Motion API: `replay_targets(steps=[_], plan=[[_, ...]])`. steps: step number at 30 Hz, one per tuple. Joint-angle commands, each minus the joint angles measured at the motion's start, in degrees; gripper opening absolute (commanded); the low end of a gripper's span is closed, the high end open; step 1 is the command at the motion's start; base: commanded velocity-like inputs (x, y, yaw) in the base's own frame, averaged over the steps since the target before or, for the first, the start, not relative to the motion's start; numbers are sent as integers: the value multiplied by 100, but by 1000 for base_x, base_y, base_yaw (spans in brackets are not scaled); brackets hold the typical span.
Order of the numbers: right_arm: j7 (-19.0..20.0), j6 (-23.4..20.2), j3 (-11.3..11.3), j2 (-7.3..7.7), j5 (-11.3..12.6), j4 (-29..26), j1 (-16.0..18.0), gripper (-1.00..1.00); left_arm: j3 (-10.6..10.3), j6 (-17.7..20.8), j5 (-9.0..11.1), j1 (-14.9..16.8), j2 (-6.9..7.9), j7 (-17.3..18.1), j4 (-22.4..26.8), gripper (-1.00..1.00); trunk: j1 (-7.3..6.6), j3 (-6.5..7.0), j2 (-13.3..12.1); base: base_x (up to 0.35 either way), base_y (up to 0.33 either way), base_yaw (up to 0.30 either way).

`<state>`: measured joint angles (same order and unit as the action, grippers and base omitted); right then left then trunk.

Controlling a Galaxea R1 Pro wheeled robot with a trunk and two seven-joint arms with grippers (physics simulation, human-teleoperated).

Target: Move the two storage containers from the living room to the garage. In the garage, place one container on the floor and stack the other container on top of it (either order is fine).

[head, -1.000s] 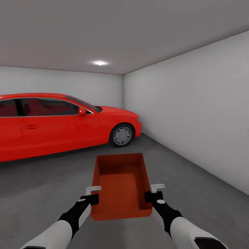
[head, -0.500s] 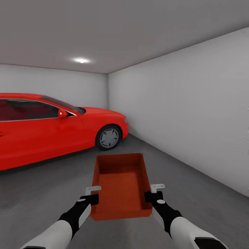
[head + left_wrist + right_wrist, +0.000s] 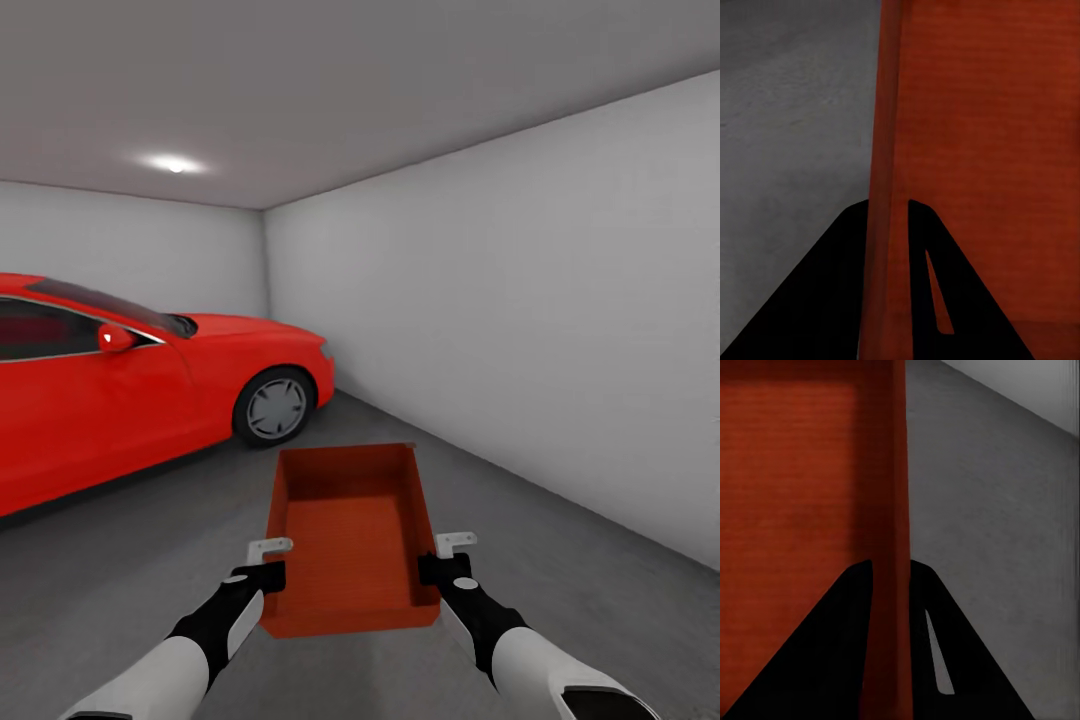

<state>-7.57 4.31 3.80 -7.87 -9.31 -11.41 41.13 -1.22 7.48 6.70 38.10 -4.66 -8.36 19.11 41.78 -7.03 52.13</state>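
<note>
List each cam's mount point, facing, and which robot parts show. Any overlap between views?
Head view: on the robot's head, facing forward and down into the garage at the red car; shows both forearms, the left gripper and right gripper holding the storage container.
Left wrist view: near the left gripper, looking along its dark fingers astride the container's wall.
Right wrist view: near the right gripper, fingers astride the opposite wall.
Shared: all three show the container and grey floor.

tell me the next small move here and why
Probably lower the box straight down onto the floor. Both the left gripper and right gripper pinch its side walls, it hangs above bare concrete, and the car sits well clear.
</note>
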Motion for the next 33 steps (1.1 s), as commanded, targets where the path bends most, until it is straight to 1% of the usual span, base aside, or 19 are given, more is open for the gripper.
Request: replay_targets(steps=[1,16,33], plan=[[64,18,6,-4,8,25,4,-100,140,-109,-63,4,9,-174,101,-100,4,-9,7,305,182,-287],[68,18,6,-4,8,25,4,-100,140,-111,-63,4,9,-174,93,-100,4,-9,7,314,122,-287],[65,18,6,-2,8,25,6,-100,140,-115,-63,4,9,-174,101,-100,4,-9,7,320,80,-287]])
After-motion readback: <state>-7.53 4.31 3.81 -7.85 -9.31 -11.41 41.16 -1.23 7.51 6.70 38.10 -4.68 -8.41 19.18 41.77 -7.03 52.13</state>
